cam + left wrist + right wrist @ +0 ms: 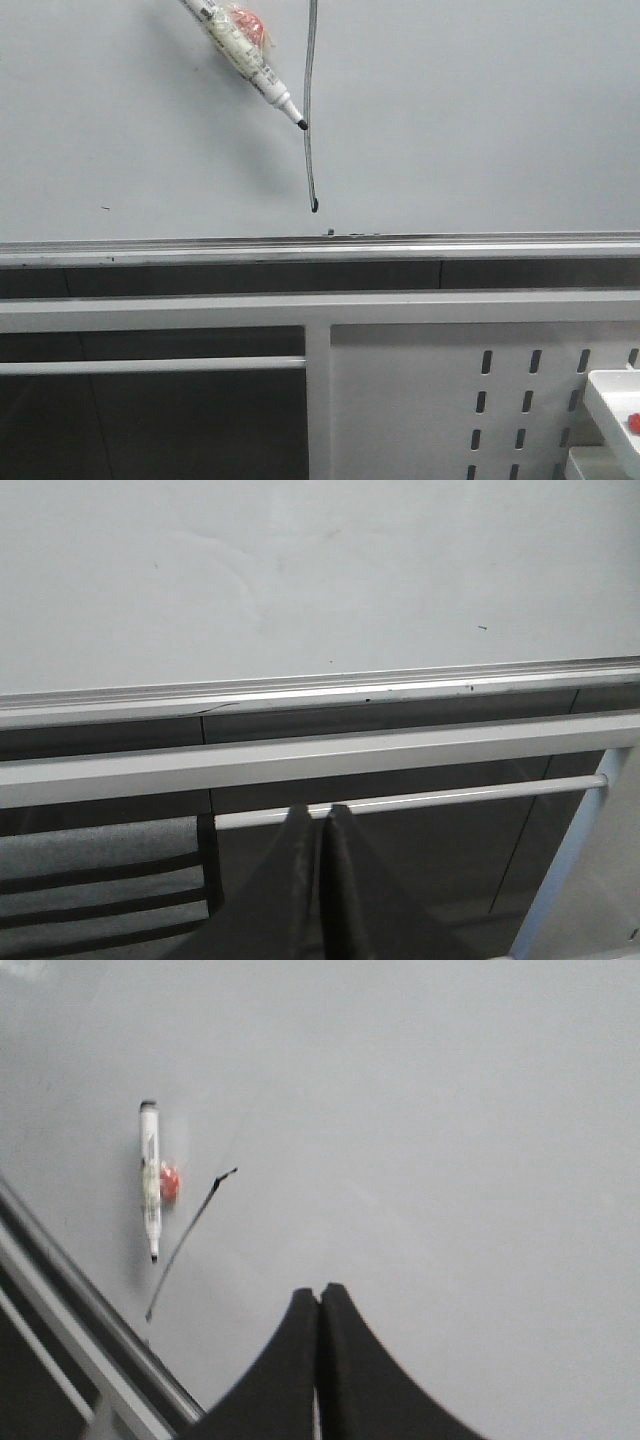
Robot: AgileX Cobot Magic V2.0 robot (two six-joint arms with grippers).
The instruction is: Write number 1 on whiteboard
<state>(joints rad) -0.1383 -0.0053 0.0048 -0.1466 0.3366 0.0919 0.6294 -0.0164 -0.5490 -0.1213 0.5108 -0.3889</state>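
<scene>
The whiteboard (480, 120) fills the upper front view, with its silver rail (400, 245) below. The number 1 (308, 165) is a thin dark stroke that runs down to a small blob just above the rail. A white marker (240, 45) with a red-orange patch lies slanted against the board, its black tip at the stroke, and no gripper holds it. In the right wrist view, my right gripper (319, 1290) is shut and empty in front of the whiteboard (450, 1110), apart from the marker (150, 1200) and the number 1 (188, 1235). My left gripper (320, 810) is shut and empty below the rail (300, 690).
Under the rail run a white crossbeam (200, 310) and a thin white bar (150, 366). A white panel with oblong slots (420, 420) stands at the lower right, and beside it is a white box (612, 398) with a red spot. A tiny dark speck (105, 208) marks the board.
</scene>
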